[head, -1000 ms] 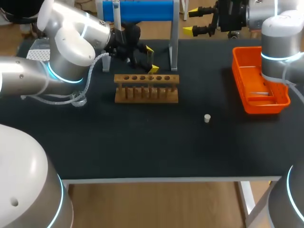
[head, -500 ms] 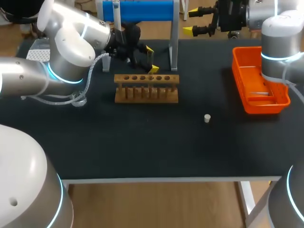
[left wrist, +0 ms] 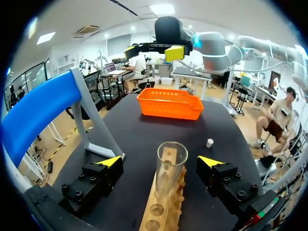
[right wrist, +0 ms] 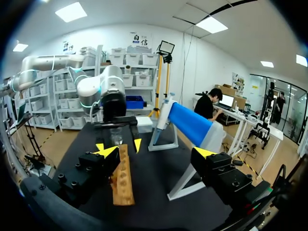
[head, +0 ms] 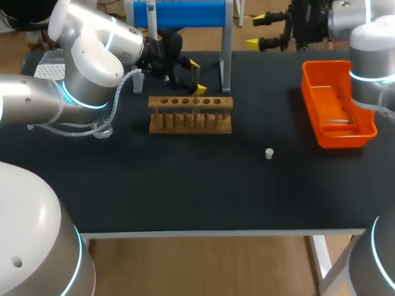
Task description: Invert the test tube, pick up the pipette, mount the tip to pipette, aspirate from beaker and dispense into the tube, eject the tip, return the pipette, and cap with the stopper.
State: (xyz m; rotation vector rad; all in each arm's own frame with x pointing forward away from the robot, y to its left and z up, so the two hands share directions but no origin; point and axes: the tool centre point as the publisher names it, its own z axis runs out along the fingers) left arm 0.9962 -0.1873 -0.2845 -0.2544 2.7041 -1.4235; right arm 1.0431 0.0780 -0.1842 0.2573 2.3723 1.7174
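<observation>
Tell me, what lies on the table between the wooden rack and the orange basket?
Just a small white stopper, alone on the black table between wooden rack and orange basket, seen in the head view.

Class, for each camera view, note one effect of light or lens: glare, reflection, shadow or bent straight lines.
Head view: the black table is evenly lit, without glare, and the stopper throws hardly any shadow. Left wrist view: the test tube catches bright reflections along its rim and wall. Right wrist view: the table's straight edges look curved by the fisheye lens.
</observation>
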